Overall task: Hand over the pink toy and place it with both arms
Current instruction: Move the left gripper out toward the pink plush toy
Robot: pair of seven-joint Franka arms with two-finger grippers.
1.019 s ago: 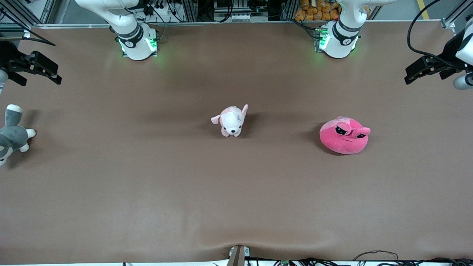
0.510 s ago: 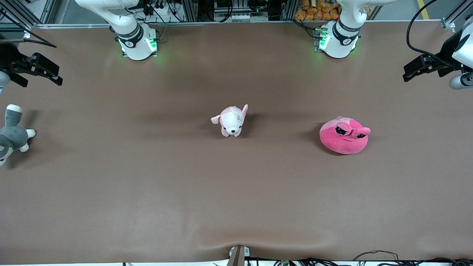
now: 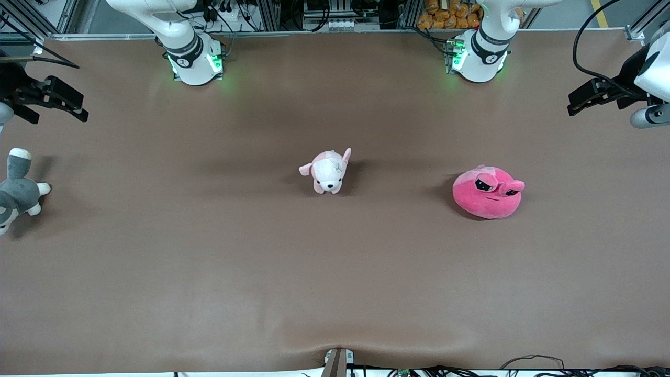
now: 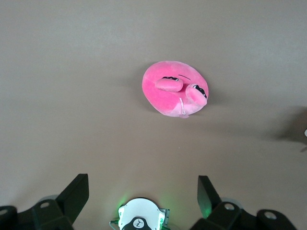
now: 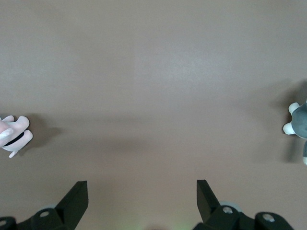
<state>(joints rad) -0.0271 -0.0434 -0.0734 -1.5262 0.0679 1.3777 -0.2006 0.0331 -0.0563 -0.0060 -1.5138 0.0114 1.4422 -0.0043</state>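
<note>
The pink toy (image 3: 488, 192) is a round hot-pink blob with two bulging half-lidded black eyes, sitting on the table (image 3: 209, 272) toward the left arm's end, well apart from the small pink-and-white dog plush (image 3: 327, 171) mid-table. Both grippers are up in the air with fingers spread and nothing in them: left gripper (image 3: 580, 102) over its end, right gripper (image 3: 73, 104) over the other end above the grey-and-white plush (image 3: 15, 191). The left wrist view shows the toy's tiny mouth line (image 4: 181, 103), hard to see from the front.

- No text, label, brand name, number or sign can be read on the toys or the table (image 3: 209, 272).
</note>
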